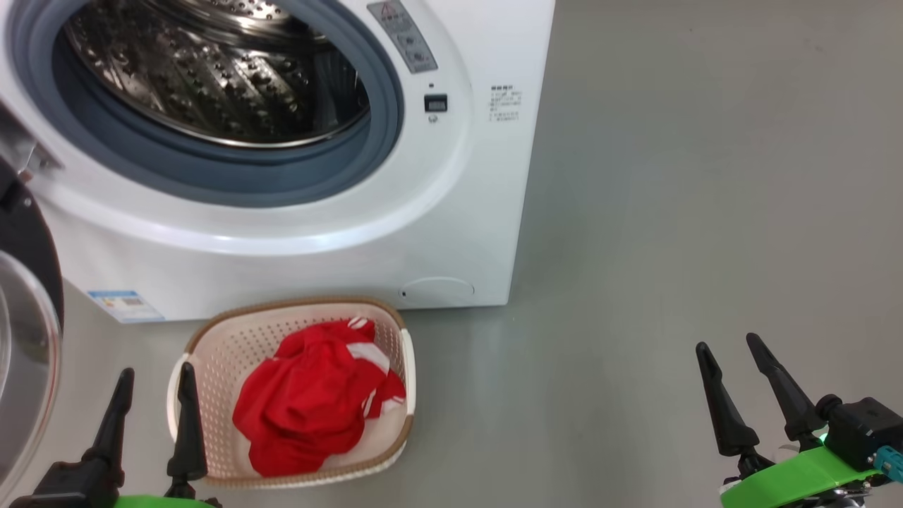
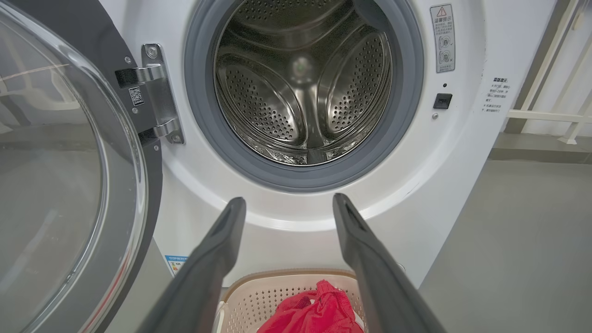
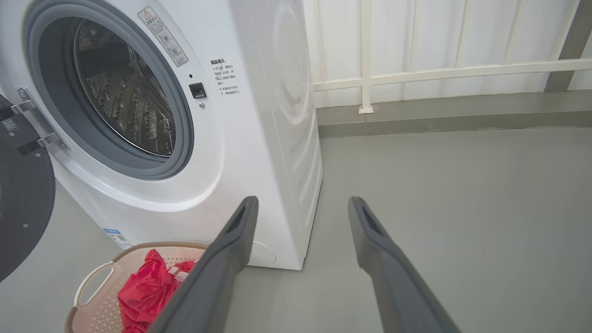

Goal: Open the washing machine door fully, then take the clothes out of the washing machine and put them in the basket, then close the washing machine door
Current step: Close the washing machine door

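The white washing machine stands with its steel drum bare inside. Its door, black-rimmed with a clear glass bowl, hangs swung wide on the left hinge. On the floor before the machine sits the cream basket holding the red clothes with white stripes. My left gripper is open just left of the basket, nothing between its fingers. Far to the right, over bare floor, my right gripper is open and empty too.
Grey floor stretches to the right of the machine. A white railing and a wall run behind it. The door's glass juts out at the left, close beside my left arm.
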Robot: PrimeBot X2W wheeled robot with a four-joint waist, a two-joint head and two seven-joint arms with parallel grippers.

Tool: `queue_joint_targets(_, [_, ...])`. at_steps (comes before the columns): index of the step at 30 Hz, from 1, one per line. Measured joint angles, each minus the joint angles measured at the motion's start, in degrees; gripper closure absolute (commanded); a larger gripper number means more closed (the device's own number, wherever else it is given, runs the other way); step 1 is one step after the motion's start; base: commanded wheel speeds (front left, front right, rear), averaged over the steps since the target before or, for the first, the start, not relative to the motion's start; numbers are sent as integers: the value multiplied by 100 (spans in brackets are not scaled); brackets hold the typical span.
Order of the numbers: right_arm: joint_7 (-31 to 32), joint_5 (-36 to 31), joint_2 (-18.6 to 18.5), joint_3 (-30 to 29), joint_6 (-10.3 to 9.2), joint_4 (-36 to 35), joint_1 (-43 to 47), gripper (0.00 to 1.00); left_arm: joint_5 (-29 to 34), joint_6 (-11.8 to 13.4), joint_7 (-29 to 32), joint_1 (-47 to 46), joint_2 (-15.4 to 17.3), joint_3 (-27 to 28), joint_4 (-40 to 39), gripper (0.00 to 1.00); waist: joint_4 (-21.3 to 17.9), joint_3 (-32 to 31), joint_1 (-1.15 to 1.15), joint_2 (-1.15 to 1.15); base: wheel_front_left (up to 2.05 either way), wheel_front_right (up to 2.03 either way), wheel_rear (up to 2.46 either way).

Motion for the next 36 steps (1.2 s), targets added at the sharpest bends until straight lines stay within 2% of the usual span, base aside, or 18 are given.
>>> queue_joint_targets(11, [0, 0, 0, -2, 0, 1, 0, 0, -3, 0, 0, 0, 0, -2, 9, 0, 26, 17, 0, 0, -93, 93, 0])
queue_joint_targets(36, [0, 0, -36, 54, 1, 8, 0, 0, -59, 0, 0, 0, -14, -47, 13, 0, 134, -75, 0, 0, -1, 1, 0])
